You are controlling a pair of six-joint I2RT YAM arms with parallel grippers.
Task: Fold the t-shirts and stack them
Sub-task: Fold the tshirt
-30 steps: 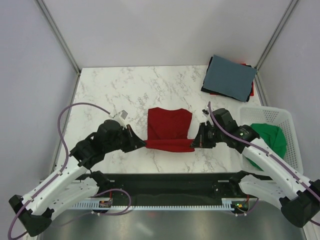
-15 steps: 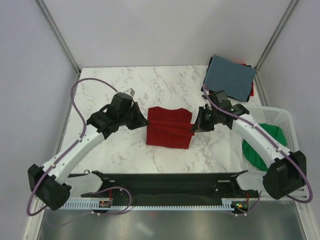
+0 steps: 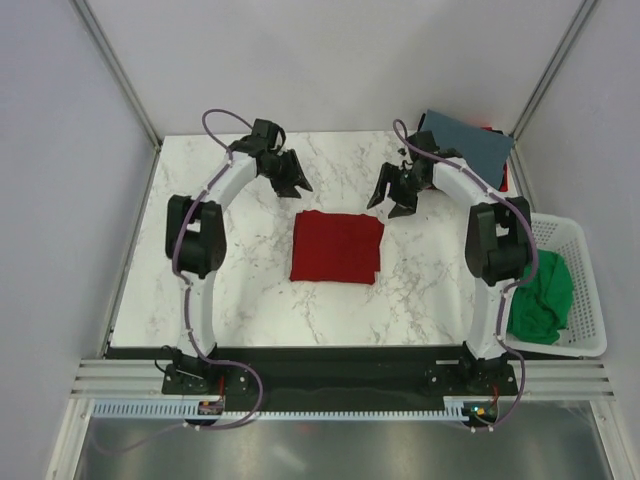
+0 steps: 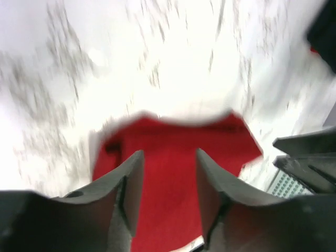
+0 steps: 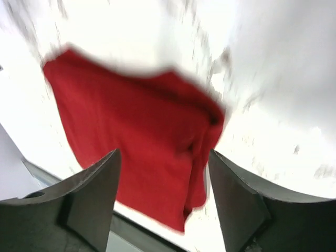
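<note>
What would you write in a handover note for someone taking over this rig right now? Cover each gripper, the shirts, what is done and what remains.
The left gripper is open and empty, beyond the far edge of the red shirt.
The right gripper is open and empty, likewise.
The red shirt lies folded mid-table. The blue shirt tops the pile in the far right corner. The green shirt sits crumpled in the basket.
Done: red shirt folded.
Left: put it on the pile, then fold and stack the green one.

Bright red tee [image 3: 337, 247] on a white, grey-veined marble table [image 3: 240, 290]; slate-blue tee [image 3: 470, 148] far right (green one [image 3: 541, 292] in the white basket [image 3: 556, 224]).
</note>
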